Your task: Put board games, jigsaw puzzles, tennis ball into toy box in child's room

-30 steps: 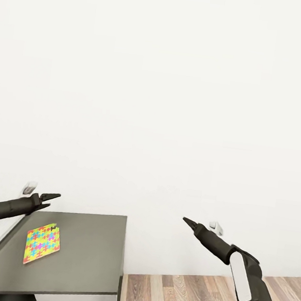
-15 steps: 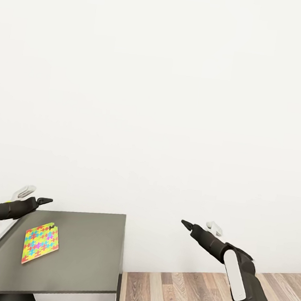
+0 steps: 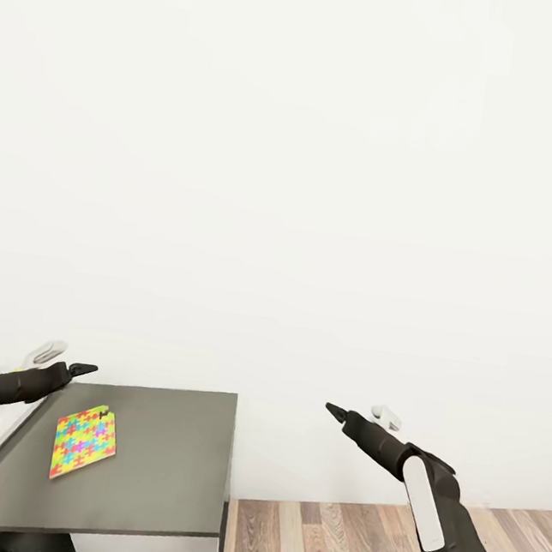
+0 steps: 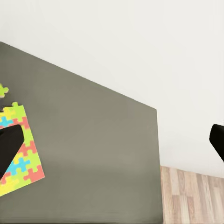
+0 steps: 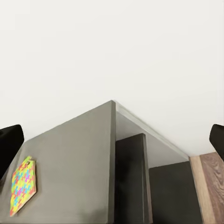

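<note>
On dark table [image 3: 167,461], jigsaw puzzle [image 3: 84,442] lies flat, near below left claw [image 3: 85,369]; both claws spread wide, empty.

We see a dark grey table [image 3: 158,460] top, plain and matte, with a paler grey slab at its left edge. On it lies a jigsaw puzzle [image 3: 85,442] patterned in interlocking pieces of yellow, lime green, pink-red, orange and sky blue. Our left gripper [image 3: 83,369] and right gripper [image 3: 333,410] are black, on black arms with white panels. The far wall [image 3: 304,184] is plain off-white, and the floor [image 3: 346,548] at right shows wood planks in brown, tan and grey tones.
</note>
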